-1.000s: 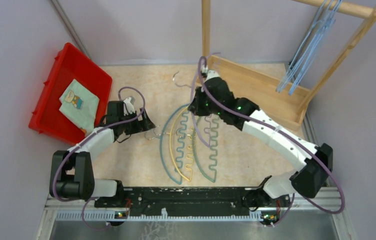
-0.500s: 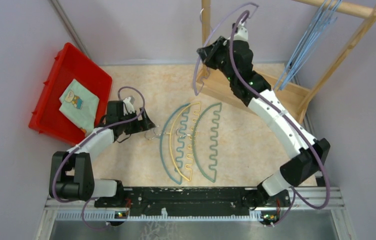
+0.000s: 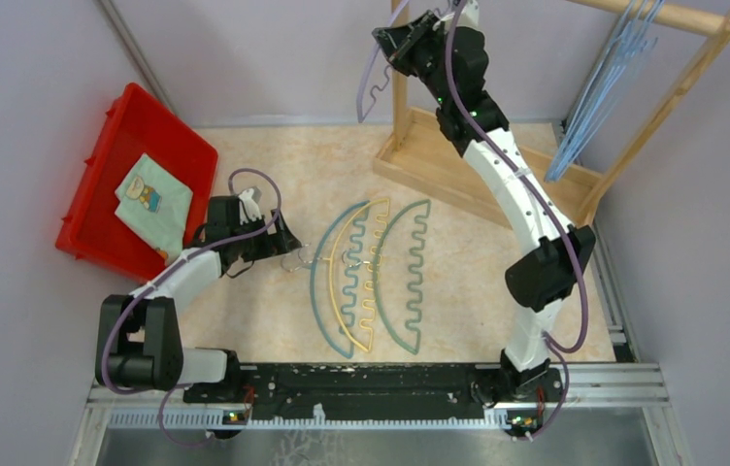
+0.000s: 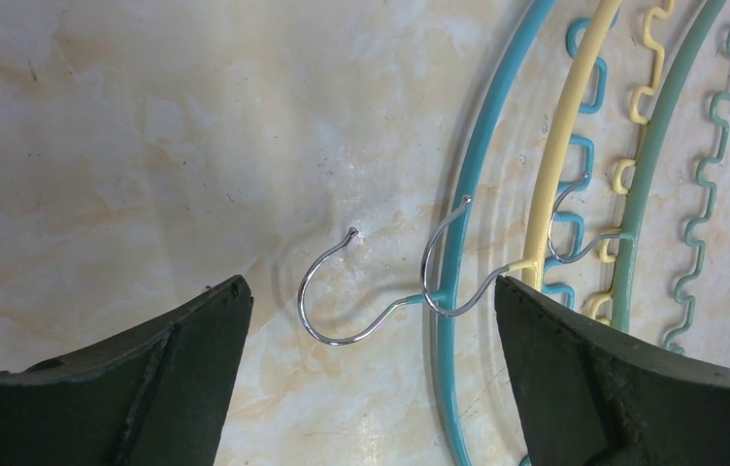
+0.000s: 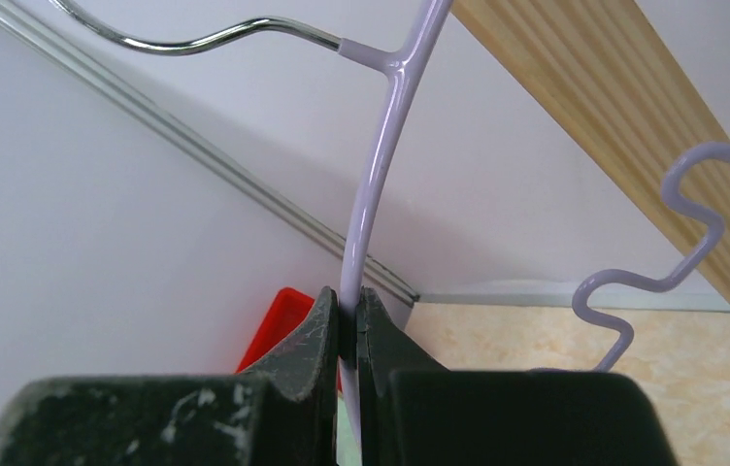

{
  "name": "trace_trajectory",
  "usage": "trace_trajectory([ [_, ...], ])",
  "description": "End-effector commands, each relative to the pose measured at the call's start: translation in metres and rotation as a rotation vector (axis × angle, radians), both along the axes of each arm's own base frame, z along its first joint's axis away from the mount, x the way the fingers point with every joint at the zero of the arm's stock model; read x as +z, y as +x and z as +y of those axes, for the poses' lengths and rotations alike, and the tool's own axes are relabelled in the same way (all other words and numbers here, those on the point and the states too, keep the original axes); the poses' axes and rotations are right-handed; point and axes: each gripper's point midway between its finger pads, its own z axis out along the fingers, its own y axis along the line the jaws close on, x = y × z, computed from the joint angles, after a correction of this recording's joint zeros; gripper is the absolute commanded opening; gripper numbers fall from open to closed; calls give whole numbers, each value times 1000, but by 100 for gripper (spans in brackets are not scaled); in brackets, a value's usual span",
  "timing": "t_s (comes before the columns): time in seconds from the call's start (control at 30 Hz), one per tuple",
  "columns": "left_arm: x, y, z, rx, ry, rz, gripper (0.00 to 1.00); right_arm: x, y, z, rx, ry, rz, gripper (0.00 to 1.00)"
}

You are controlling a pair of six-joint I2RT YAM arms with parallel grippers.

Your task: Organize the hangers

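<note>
Purple hanger [image 3: 373, 80] hangs high at the far side, its arch clamped in the right pincer [image 5: 348, 316]. Three more hangers [image 3: 356, 277] lie on the desk [image 3: 264, 165], the left pincer [image 4: 371, 286] gaping beside their hooks [image 4: 302, 299].

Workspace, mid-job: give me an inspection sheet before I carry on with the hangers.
Surface: marbled beige table, no spills seen.
Job's things: purple hanger held up beside the wooden rack post; blue hanger, yellow hanger and green hanger lie flat, nested; light-blue wire hangers hang on the rack's rail.
Clutter: red bin at far left holds a printed cloth.
Hands: left hand open, low by the blue hanger's hook; right hand shut on the purple hanger.
Cables: purple cables loop along both arms, no snag seen.
Surroundings: grey walls; metal rail at the near edge.
</note>
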Motion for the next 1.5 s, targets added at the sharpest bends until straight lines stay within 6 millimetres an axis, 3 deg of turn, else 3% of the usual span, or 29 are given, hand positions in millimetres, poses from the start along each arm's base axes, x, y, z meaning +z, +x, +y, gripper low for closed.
trace_trajectory([
  [0.0,5,4,2,-2,9,-31,100,75,-13,-12,11,112,-190,0],
  [0.57,1,6,4,0,23,-24,100,64,49,-53,-68,273,-115,0],
  [0.77,1,6,5,-1,28,-26,100,30,65,-50,-76,274,-3,0],
  [0.97,0,5,6,1,31,-23,100,8,63,-48,-64,277,57,0],
  [1.13,1,6,6,2,28,-24,100,4,53,-59,-106,264,69,12],
  [1.37,3,6,5,3,26,-29,100,14,33,-73,-149,213,48,33],
  [1.4,3,5,6,5,27,-29,100,16,29,-74,-152,209,47,43],
  [1.47,3,5,6,7,30,-29,100,25,18,-77,-155,184,24,48],
])
